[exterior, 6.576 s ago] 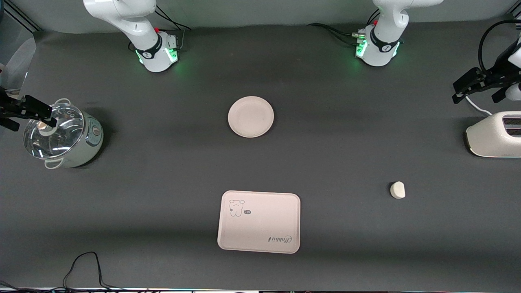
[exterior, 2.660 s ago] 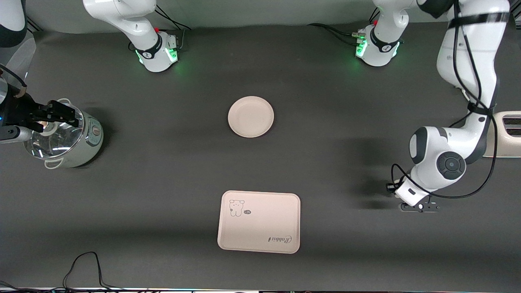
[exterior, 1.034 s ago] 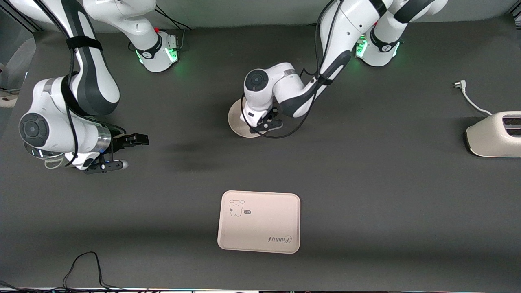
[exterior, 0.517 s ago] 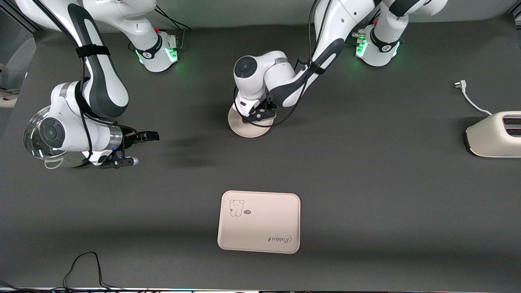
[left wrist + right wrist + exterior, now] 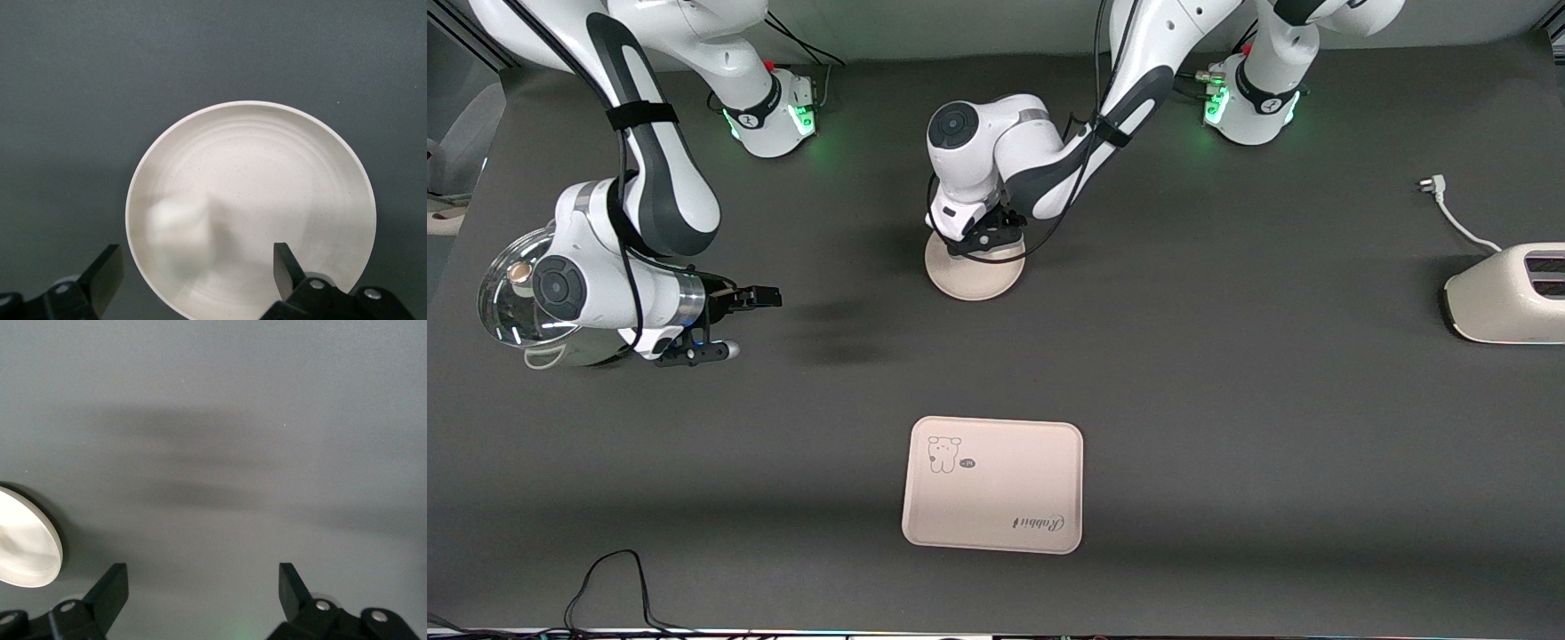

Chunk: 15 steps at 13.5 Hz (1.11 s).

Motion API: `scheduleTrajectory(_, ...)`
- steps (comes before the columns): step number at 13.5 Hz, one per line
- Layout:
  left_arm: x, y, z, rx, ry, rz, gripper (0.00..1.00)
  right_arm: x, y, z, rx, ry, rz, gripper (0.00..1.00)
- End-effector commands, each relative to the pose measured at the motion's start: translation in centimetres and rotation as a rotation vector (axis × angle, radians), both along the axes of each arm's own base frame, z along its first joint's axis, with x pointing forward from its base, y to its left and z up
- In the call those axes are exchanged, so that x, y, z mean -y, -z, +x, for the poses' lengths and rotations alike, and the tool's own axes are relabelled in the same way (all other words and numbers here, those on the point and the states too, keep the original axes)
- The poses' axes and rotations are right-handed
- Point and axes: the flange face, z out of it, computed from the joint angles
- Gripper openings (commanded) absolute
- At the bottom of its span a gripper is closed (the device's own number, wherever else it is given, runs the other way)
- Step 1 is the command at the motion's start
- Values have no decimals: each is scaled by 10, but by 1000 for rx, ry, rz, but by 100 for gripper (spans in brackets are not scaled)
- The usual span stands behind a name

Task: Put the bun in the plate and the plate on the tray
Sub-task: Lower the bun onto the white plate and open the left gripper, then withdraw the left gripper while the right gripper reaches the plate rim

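The round cream plate [image 5: 974, 274] lies mid-table, toward the arms' bases. My left gripper [image 5: 983, 240] hangs just over the plate's rim on the bases' side, and it hides the bun in the front view. In the left wrist view the bun [image 5: 179, 230] is a blurred cream lump resting in the plate [image 5: 280, 180]. The left gripper [image 5: 195, 257] stands open above it, jaws wide apart and holding nothing. The tray [image 5: 996, 498] lies nearer the front camera than the plate. My right gripper [image 5: 769, 298] is open and empty over bare table [image 5: 200, 577].
A glass-lidded pot [image 5: 525, 302] stands at the right arm's end, partly under that arm. A white toaster [image 5: 1507, 298] and its plug cord [image 5: 1449, 213] lie at the left arm's end. A black cable [image 5: 614, 578] loops at the front edge.
My left gripper carried the bun from the left arm's end to the plate and has opened; the bun now lies in the plate. My right gripper crept toward the middle.
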Motion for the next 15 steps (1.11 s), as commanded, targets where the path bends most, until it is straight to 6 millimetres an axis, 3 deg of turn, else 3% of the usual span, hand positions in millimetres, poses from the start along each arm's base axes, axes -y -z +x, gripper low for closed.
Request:
scheduleTrajectory(1, 6, -7, 3, 28, -21, 8, 100, -2, -3, -3, 11, 20, 16, 100)
scheduleTrajectory(3, 1, -14, 9, 33, -33, 12, 100, -5, 0, -2, 17, 47, 44, 100)
scheduleTrajectory(5, -16, -59, 33, 78, -61, 9, 100, -23, 13, -5, 1, 94, 114, 100)
scheduleTrajectory(7, -61, -122, 70, 113, -82, 47, 100, -52, 30, -13, -3, 111, 141, 100)
scheduleTrajectory(9, -135, -188, 116, 98, -89, 72, 100, -73, 51, -30, 13, 121, 151, 100)
scheduleTrajectory(11, -238, -258, 160, 72, -42, 49, 100, -94, 69, -47, 27, 127, 154, 100)
scheduleTrajectory(12, -280, -279, 170, 68, -34, 78, 100, -108, 78, -55, 23, 131, 163, 100)
scheduleTrajectory(15, -411, -314, 204, 51, -6, 114, 100, -155, 99, -81, 39, 147, 163, 99)
